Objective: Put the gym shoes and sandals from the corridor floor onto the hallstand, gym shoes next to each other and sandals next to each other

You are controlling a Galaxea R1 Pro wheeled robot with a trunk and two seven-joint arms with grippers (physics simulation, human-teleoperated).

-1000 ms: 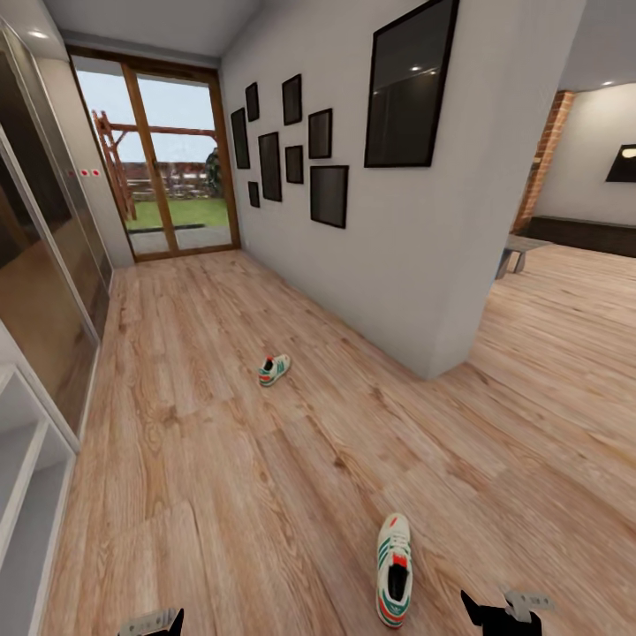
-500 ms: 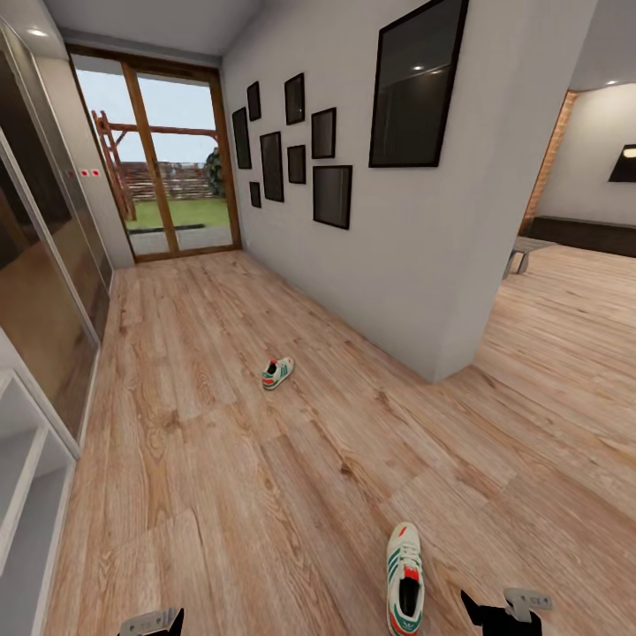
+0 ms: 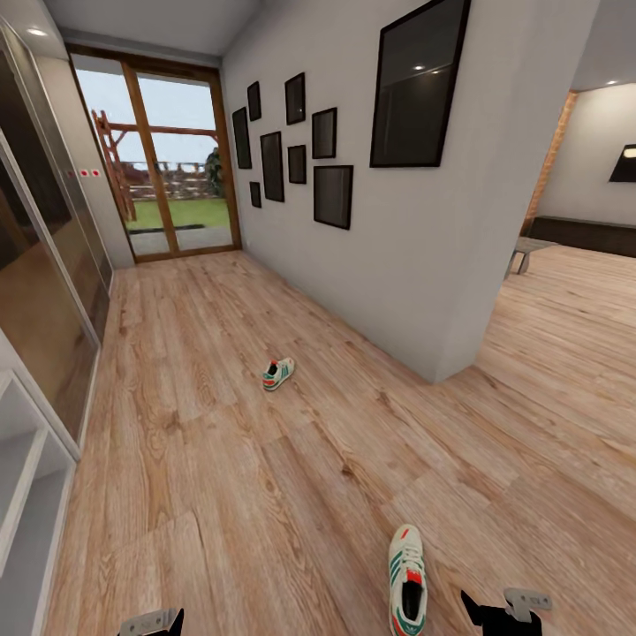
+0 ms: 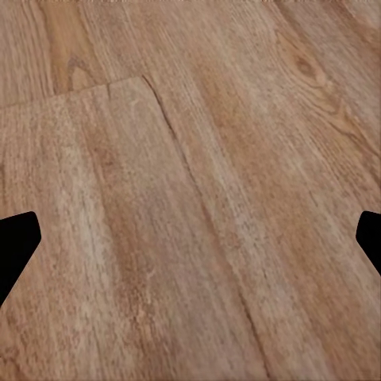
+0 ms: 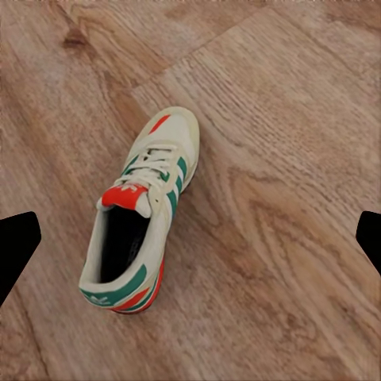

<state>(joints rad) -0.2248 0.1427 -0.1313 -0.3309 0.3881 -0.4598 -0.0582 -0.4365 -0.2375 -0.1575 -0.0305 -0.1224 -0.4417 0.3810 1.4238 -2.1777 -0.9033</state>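
Note:
One gym shoe point(image 3: 407, 579), white with green stripes and a red tongue, lies on the corridor floor point(image 3: 265, 477) close in front of me, just left of my right gripper point(image 3: 500, 613). In the right wrist view the same gym shoe point(image 5: 143, 218) lies below the open right gripper point(image 5: 190, 246), apart from both fingers. The other gym shoe point(image 3: 277, 373) lies farther down the corridor in the middle of the floor. My left gripper point(image 3: 152, 623) hangs open over bare planks point(image 4: 190, 198). The hallstand point(image 3: 26, 477) shows its pale shelves at the left edge. The sandals are out of view.
A grey wall point(image 3: 424, 265) with dark picture frames runs along the right and ends at a corner that opens into another room. Glossy sliding panels point(image 3: 44, 291) line the left side. A glass door point(image 3: 168, 177) closes the far end.
The whole view has shifted a little forward, so the near gym shoe now sits lower in the picture. Both grippers hold the same pose.

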